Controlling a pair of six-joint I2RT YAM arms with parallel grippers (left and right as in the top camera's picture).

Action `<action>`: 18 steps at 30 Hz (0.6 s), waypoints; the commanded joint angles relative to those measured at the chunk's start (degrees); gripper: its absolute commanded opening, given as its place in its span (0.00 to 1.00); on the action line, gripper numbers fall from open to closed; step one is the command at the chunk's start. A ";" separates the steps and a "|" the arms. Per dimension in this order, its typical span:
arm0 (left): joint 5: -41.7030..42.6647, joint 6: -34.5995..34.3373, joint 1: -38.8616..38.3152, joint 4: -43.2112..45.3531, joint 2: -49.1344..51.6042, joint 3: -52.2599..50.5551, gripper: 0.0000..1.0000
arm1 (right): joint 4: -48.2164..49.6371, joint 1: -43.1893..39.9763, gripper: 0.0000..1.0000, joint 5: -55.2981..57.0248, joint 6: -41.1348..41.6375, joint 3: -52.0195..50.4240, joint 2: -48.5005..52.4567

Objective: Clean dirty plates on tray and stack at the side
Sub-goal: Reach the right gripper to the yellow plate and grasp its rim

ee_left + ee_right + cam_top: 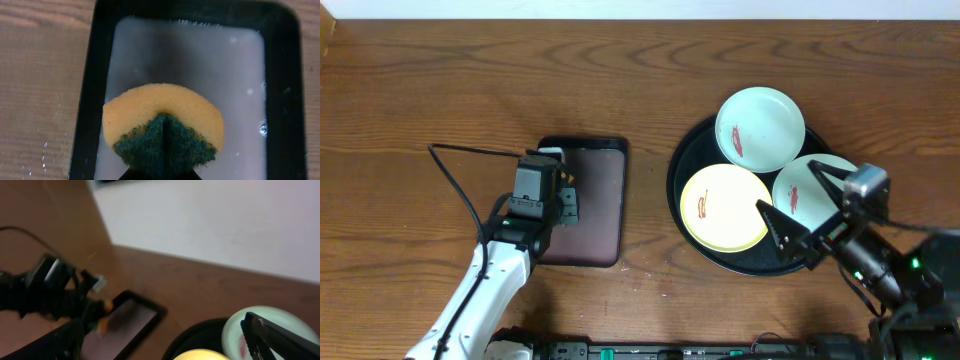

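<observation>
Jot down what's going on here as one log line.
left jaws: shut on sponge over rectangular tray | right jaws: open, empty, by plates | plates: three on round black tray, red smears showing

Overhead straight down; left wrist close over rectangular tray [282, 90]; right wrist oblique, shares it.

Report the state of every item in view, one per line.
yellow plate: on the black tray, red smear.
upper mint plate: on tray, red smear.
right mint plate: on tray, red smear, partly hidden.
sponge: folded, clamped in left gripper over rectangular tray.
right gripper: open above the plates.
</observation>
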 commanded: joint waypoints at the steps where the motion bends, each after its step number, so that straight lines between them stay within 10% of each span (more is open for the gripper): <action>1: 2.56 -0.09 -0.07 1.03 -8.09 7.61 0.07 | 2.60 0.46 0.99 -5.35 3.58 0.96 1.68; 5: 2.60 -0.09 -0.07 0.44 -20.63 11.93 0.07 | 6.95 0.46 0.99 -2.62 8.90 1.81 1.90; 15: 2.64 -14.21 -0.07 -10.47 -27.21 11.80 0.08 | -34.88 0.48 0.93 21.14 -0.39 28.48 33.11; 18: 3.06 -16.00 -0.07 -12.35 -24.37 11.80 0.07 | -39.74 0.85 0.77 20.90 -4.85 32.28 42.29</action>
